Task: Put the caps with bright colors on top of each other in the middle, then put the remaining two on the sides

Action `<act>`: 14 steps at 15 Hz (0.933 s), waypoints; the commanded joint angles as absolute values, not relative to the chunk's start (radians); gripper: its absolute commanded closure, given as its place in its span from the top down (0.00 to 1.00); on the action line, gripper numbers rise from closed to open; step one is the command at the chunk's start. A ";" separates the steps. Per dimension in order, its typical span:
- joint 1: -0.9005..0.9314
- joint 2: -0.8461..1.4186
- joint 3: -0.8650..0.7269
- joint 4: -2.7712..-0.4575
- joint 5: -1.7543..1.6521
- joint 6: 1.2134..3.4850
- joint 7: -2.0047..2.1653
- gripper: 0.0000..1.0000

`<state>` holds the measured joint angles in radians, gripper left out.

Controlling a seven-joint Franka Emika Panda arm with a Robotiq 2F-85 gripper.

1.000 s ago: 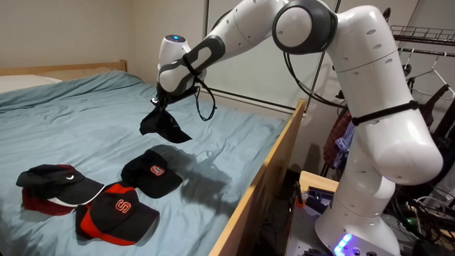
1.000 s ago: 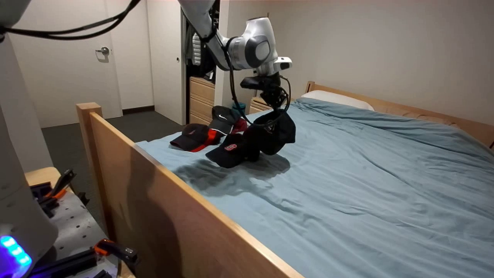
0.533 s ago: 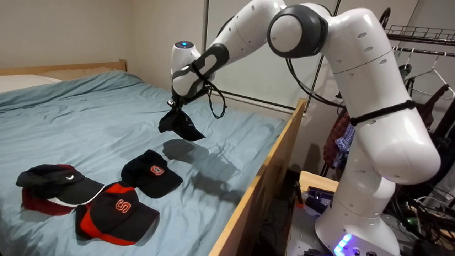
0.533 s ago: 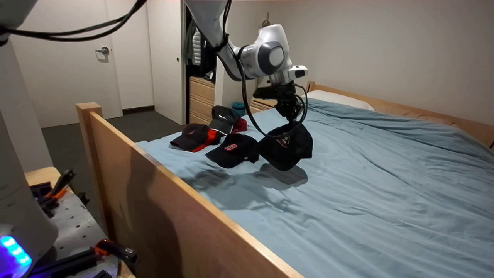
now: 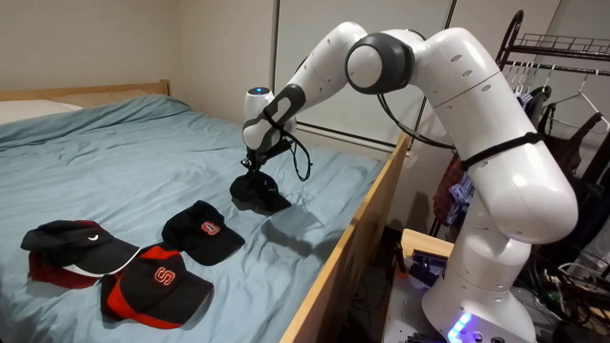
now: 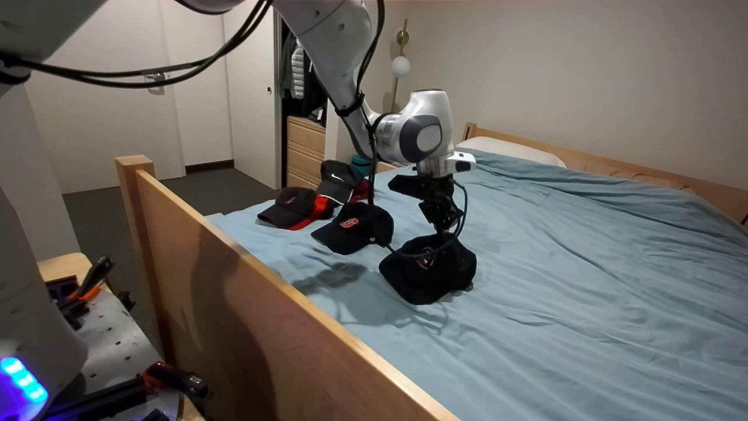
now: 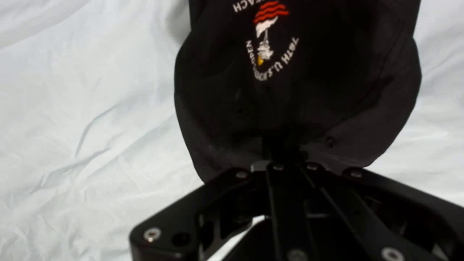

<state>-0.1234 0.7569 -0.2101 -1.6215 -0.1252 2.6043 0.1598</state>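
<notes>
My gripper [image 5: 255, 172] is shut on the crown of a black cap [image 5: 257, 193], one of the remaining two. The wrist view shows that cap [image 7: 337, 79] with a small red, white and yellow emblem; the fingertips are hidden in its dark cloth. It is at the sheet or just above; I cannot tell which. Left of it in an exterior view lies the other black cap [image 5: 202, 238], with a red emblem. The caps with bright colors are a black-and-red cap [image 5: 157, 286] and a dark red one [image 5: 62, 278] beneath a black, white-trimmed crown and brim [image 5: 86, 245].
Everything lies on a bed with a wrinkled blue sheet [image 6: 555, 304]. A wooden bed rail [image 5: 352, 233] runs between the bed and the robot's base. A cable loop [image 5: 302, 162] hangs beside the wrist.
The held black cap has come down close to the sheet. In an exterior view it has also moved right, away from the cap with the red emblem. The other caps lie as before.
</notes>
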 commanded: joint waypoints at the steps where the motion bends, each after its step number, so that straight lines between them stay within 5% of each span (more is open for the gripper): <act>1: -0.148 0.807 -0.185 -1.563 -0.099 2.566 0.120 0.04; 2: -0.144 0.816 -0.185 -1.553 -0.100 2.559 0.124 0.04; 3: -0.143 0.823 -0.178 -1.548 -0.095 2.555 0.127 0.29; 4: -0.146 0.823 -0.166 -1.542 -0.089 2.545 0.116 0.30; 14: -0.082 0.634 -0.117 -1.622 -0.063 2.455 0.131 0.94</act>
<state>-0.0941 0.7240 -0.1199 -1.5607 -0.0777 2.4836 0.1408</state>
